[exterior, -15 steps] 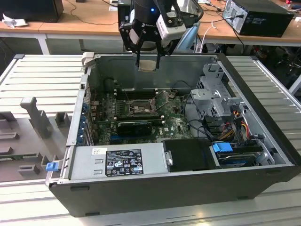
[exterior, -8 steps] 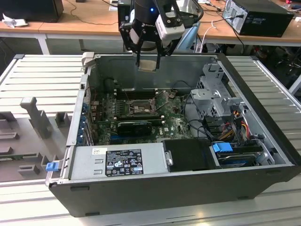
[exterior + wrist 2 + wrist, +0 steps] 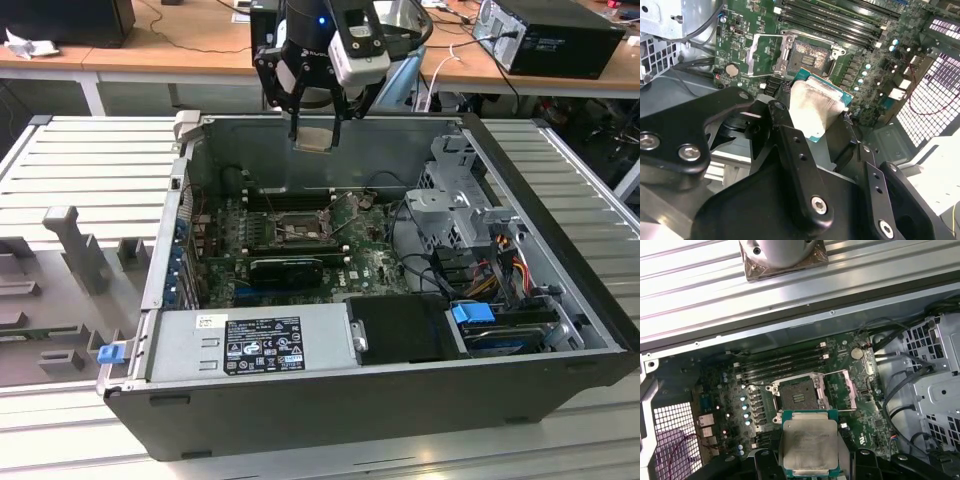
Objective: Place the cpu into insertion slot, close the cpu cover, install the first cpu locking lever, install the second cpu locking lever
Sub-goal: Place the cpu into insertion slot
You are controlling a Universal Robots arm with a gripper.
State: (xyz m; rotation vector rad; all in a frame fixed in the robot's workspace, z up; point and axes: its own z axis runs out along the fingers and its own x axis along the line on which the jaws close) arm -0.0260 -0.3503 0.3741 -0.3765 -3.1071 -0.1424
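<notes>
**One cpu gripped in the air, one socket open below**

Exterior view, nearest: one grey power supply box (image 3: 255,345) lies along the front wall of the open computer case (image 3: 330,410). There are two blue tabs, one (image 3: 472,313) by the cabling on the exterior view's right and one (image 3: 110,352) at the outside corner on its left.

Next comes one green motherboard (image 3: 370,262) with one insertion slot (image 3: 297,231), and one metal drive cage (image 3: 455,200) to the exterior view's right.

Wrist views: insertion slot (image 3: 796,396) (image 3: 807,57) is uncovered, dark centre bare. One cpu cover (image 3: 753,56) (image 3: 846,390) is swung open just beside it. One coin cell (image 3: 856,353) and a bank of long memory slots (image 3: 782,360) sit near; exact slot count is hard to tell.

Locking levers are too thin to separate from the frame.

Further back, one gripper (image 3: 315,125) hangs over the case's far wall, its jaws narrowed onto the one cpu (image 3: 313,138) (image 3: 809,442) (image 3: 815,107). The cpu is flat, silver top up, well above the board and apart from the slot. Its lower edge is cut off in the first wrist view, and black gripper links cover part of it in the second wrist view.

Farthest: one wooden bench (image 3: 180,45) with cables.
</notes>
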